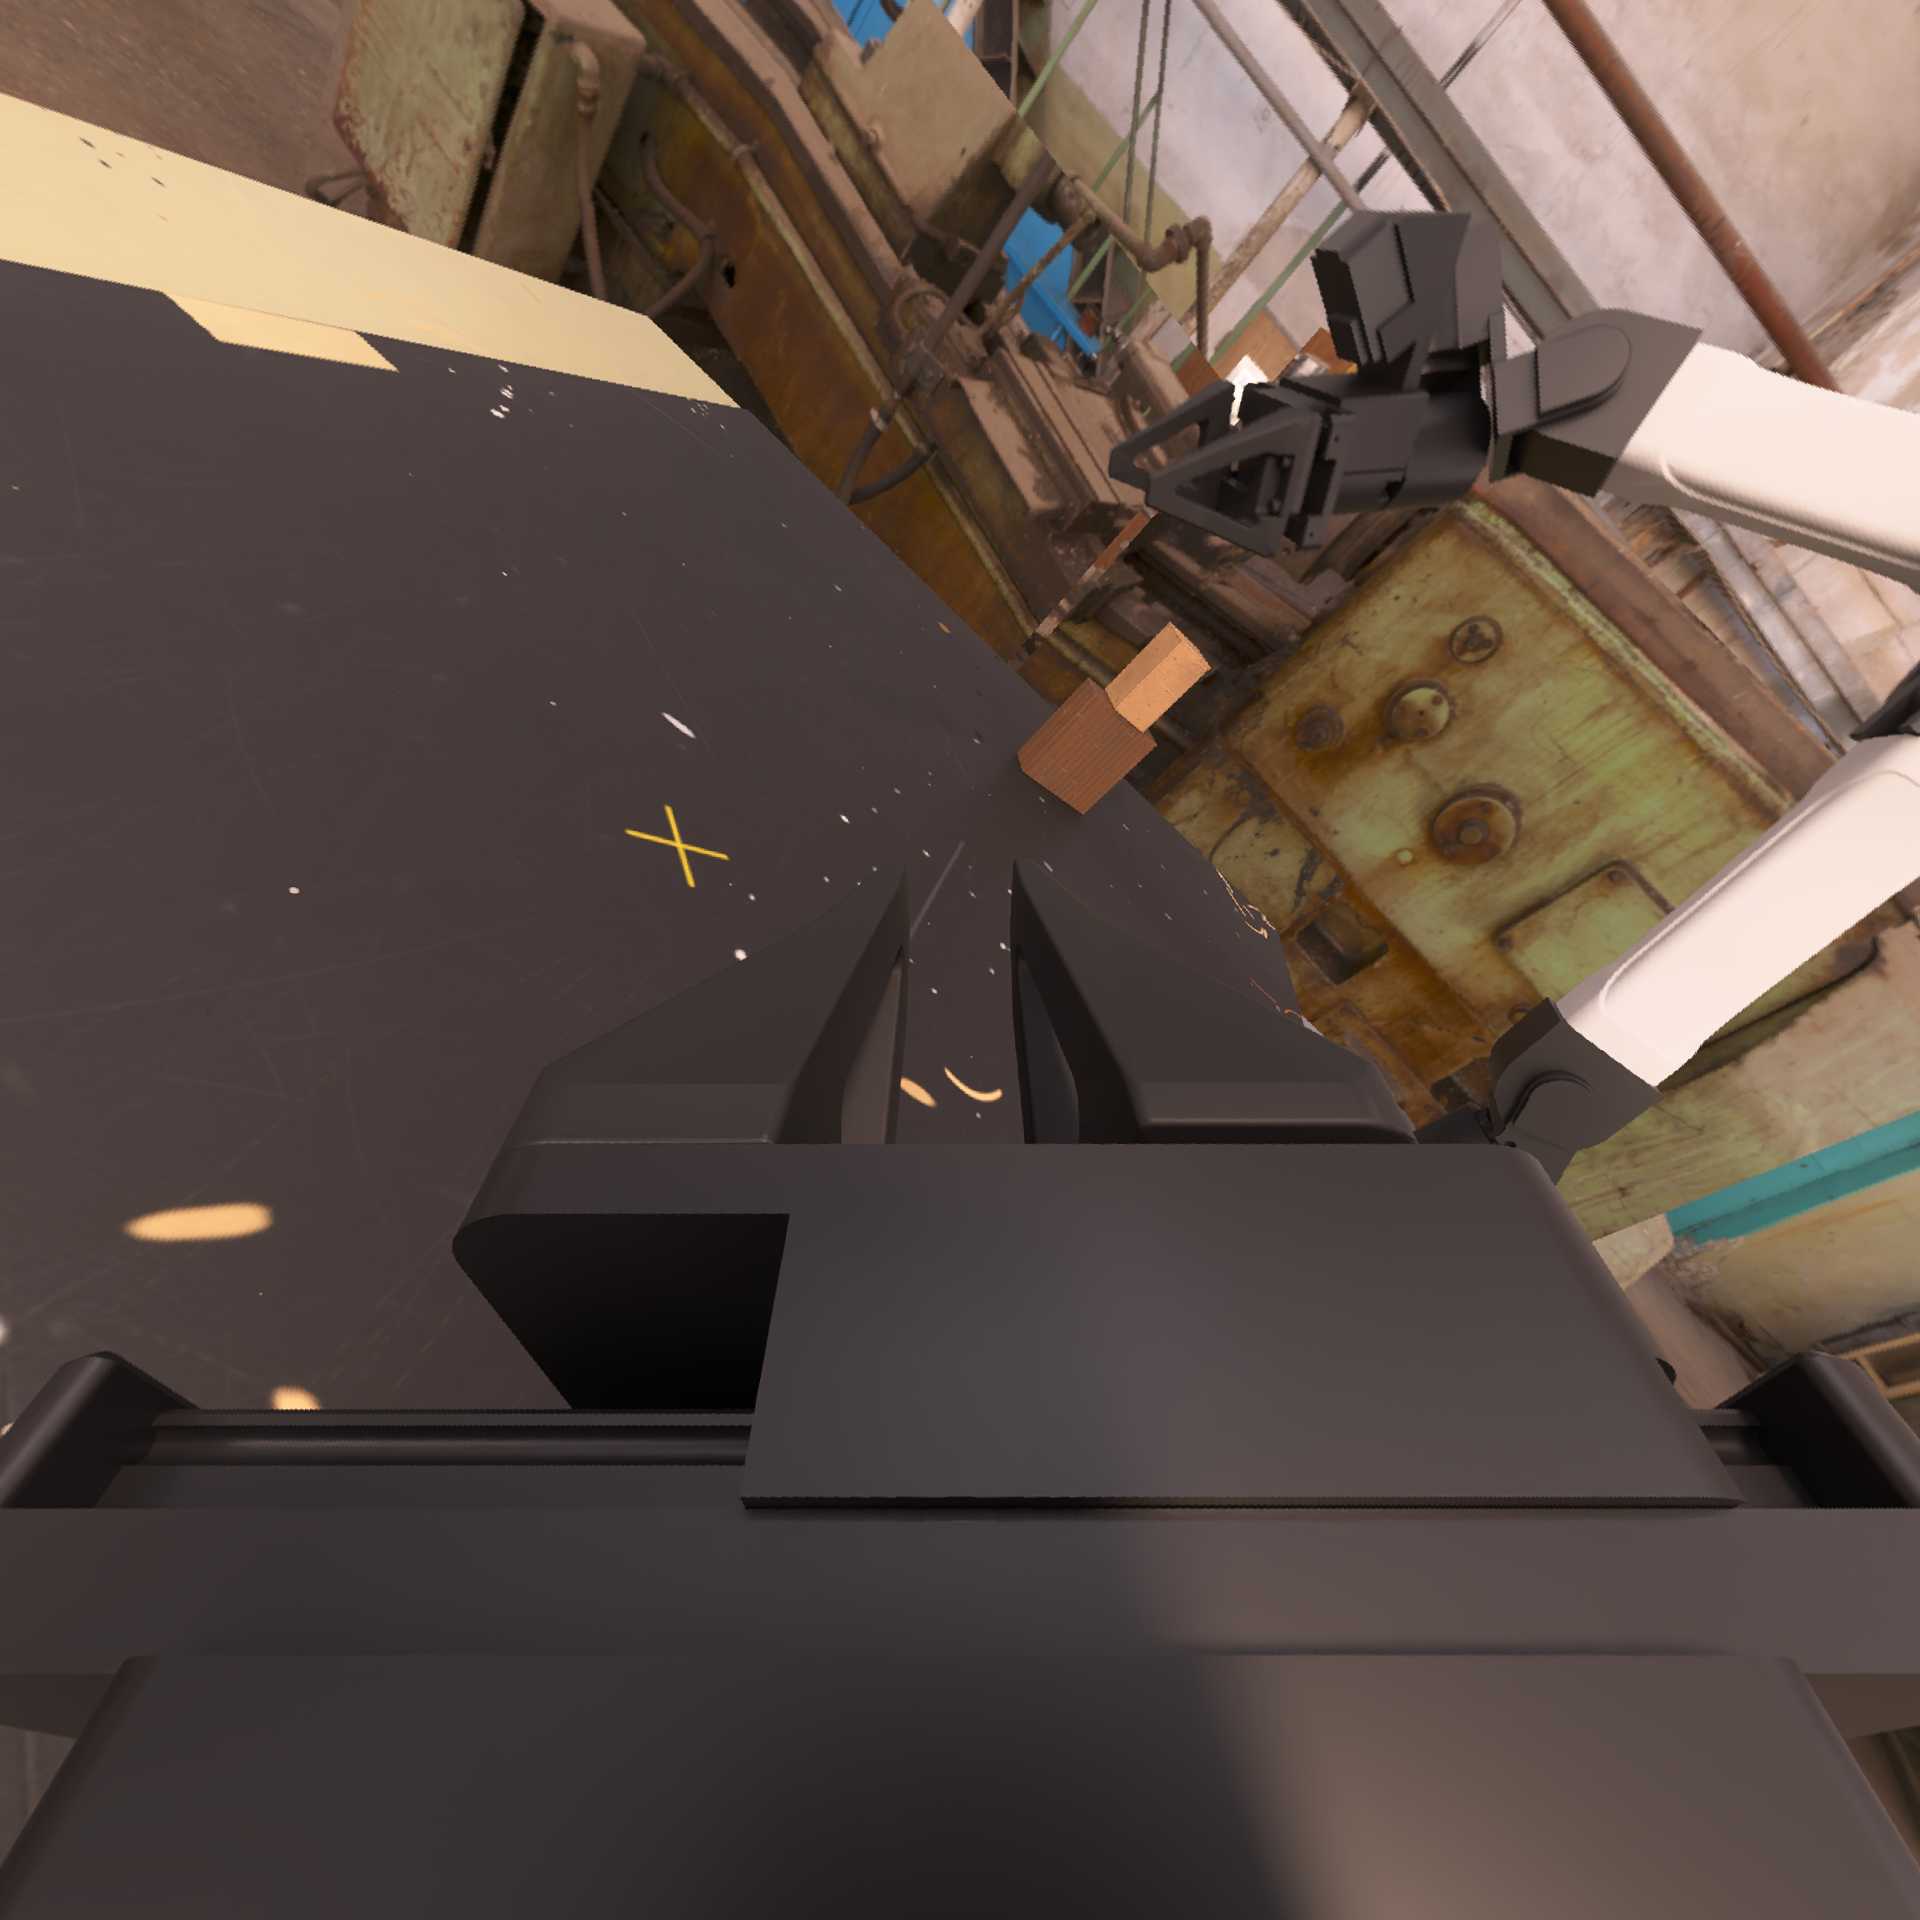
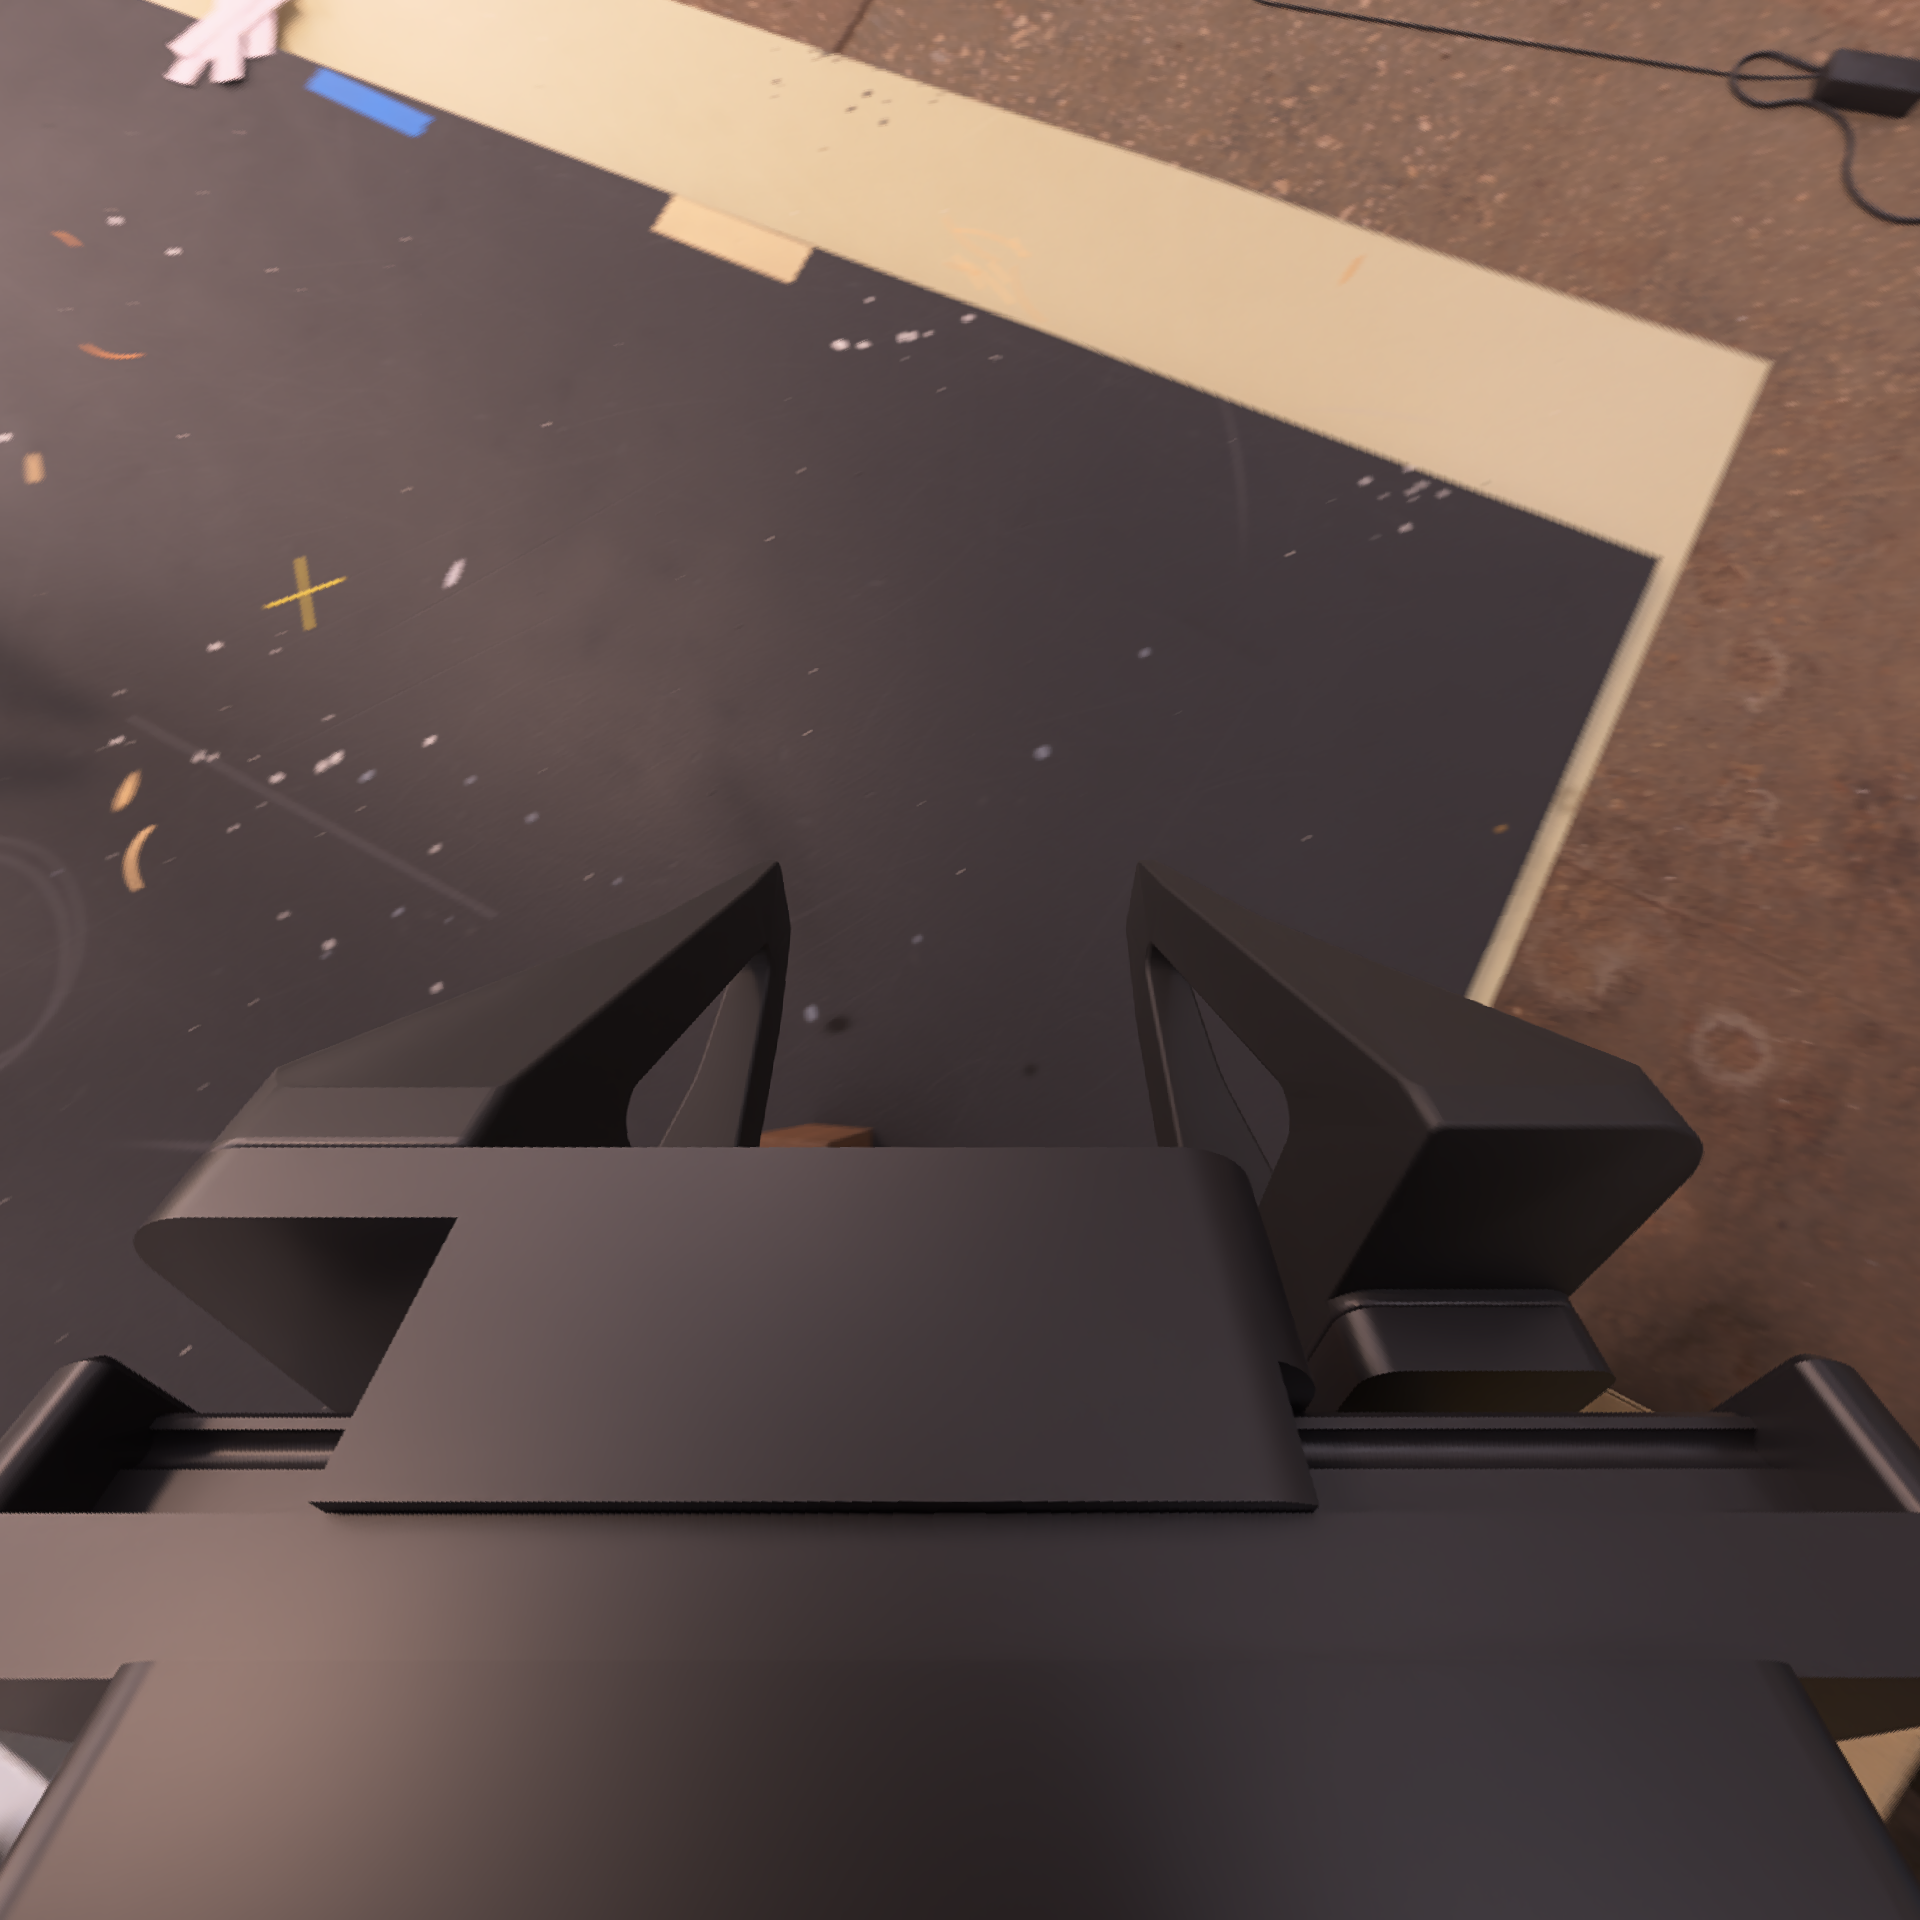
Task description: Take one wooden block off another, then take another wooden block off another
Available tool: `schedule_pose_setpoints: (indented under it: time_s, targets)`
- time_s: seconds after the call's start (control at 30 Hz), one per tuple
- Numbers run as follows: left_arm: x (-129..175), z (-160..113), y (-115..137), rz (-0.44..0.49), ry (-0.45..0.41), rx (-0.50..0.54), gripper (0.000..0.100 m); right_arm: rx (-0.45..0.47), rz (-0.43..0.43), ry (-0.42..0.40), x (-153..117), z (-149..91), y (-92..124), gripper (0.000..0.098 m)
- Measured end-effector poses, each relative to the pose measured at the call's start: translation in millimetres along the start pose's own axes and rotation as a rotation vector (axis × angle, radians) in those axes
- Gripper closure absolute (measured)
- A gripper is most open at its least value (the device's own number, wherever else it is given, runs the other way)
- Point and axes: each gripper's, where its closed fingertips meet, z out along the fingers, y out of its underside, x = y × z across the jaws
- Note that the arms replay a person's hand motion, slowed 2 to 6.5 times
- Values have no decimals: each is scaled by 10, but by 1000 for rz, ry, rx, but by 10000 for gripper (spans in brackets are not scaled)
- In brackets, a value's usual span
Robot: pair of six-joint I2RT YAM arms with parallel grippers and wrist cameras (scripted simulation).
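In the left wrist view a light wooden block [image 1: 1158,691] sits on a darker brown block [image 1: 1086,753] on the black mat [image 1: 416,623], near its edge. My left gripper [image 1: 961,881] is low over the mat, short of the stack, its jaws nearly together with nothing between them. My right gripper [image 1: 1153,488] hangs in the air beyond the stack. In the right wrist view the right gripper [image 2: 956,883] is open and empty above the mat [image 2: 935,623]. Only a sliver of a brown block [image 2: 821,1136] shows at the base of its fingers.
A yellow cross [image 1: 677,847] is marked on the mat, also in the right wrist view [image 2: 303,592]. The tan table border [image 2: 1143,281] rings the mat. Blue tape [image 2: 369,101] and a cable with an adapter [image 2: 1860,78] lie farther off. A rusty green machine [image 1: 1455,779] stands behind the table.
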Motion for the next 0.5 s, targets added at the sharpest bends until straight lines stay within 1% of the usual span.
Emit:
schedule_pose_setpoints:
  time_s: [0.1,0.23,0.4,0.5]
  targets:
    - [-1,0,8,-1,0,-3,835,11,13,-40,-213,-101,173,401]
    - [-2,1,12,-1,1,-6,835,-1,5,-47,-430,-169,430,380]
    - [-8,3,17,-1,0,-8,835,-54,-32,7,-549,-162,751,381]
    - [-14,4,22,-1,-2,-11,836,-92,-77,54,-564,-116,899,412]
